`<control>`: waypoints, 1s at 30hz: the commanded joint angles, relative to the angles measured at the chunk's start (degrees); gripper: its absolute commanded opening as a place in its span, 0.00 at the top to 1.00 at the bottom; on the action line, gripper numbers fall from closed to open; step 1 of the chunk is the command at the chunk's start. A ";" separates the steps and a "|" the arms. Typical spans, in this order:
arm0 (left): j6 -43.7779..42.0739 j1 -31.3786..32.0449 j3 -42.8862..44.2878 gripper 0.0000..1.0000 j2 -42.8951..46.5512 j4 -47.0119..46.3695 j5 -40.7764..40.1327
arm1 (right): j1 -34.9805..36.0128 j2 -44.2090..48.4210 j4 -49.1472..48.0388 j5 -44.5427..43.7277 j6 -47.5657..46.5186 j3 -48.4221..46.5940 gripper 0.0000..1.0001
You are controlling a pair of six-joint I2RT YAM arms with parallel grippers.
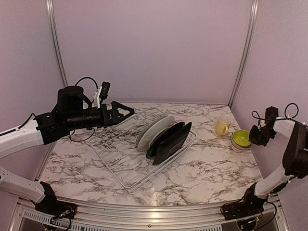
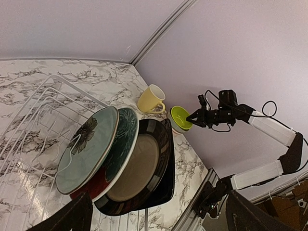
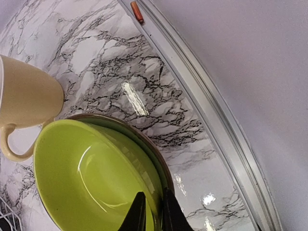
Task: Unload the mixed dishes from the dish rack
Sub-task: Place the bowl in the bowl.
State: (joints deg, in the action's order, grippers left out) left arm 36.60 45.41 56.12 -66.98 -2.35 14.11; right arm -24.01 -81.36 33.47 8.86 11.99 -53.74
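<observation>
The white wire dish rack (image 1: 118, 161) lies mid-table with round whitish plates (image 1: 153, 129) and black squarish plates (image 1: 169, 142) standing on edge in it. In the left wrist view a flower-patterned plate (image 2: 86, 149), a dark-patterned plate (image 2: 124, 142) and a black plate (image 2: 144, 168) lean together. My left gripper (image 1: 126, 111) hovers over the rack's far left, open and holding nothing. On the table at the right stand the pale yellow mug (image 1: 222, 125) and the lime-green bowl (image 3: 91, 178), nested in a pale bowl (image 3: 144, 139). My right gripper (image 3: 153, 211) is opening at the lime-green bowl's rim.
The table's metal edge rail (image 3: 211, 110) runs close behind the bowls, with a small orange piece (image 3: 137, 12) on it. Lilac walls close in the back and both sides. A black cable (image 1: 82, 137) trails under the left arm.
</observation>
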 commanded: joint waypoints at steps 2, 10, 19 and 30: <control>-0.46 -0.24 0.57 0.01 -1.20 -1.18 1.06 | 0.71 0.20 1.83 -2.21 -0.99 -1.92 0.73; -0.06 -0.24 0.84 0.01 -1.96 -1.43 2.11 | 2.91 1.21 3.31 -13.35 -0.48 -2.93 0.49; 0.41 -0.23 0.88 0.01 -2.64 -1.86 2.57 | 3.00 2.06 1.45 -14.04 -0.32 -2.52 0.60; 0.73 -0.25 1.12 0.01 -2.99 -1.84 3.27 | 3.00 -0.43 -1.59 -6.71 0.43 -2.06 0.90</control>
State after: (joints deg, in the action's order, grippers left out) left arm 37.10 45.36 56.12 -69.30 -3.14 16.25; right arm -21.10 -80.53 34.20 -1.10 11.88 -54.48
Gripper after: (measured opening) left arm 0.989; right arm 0.111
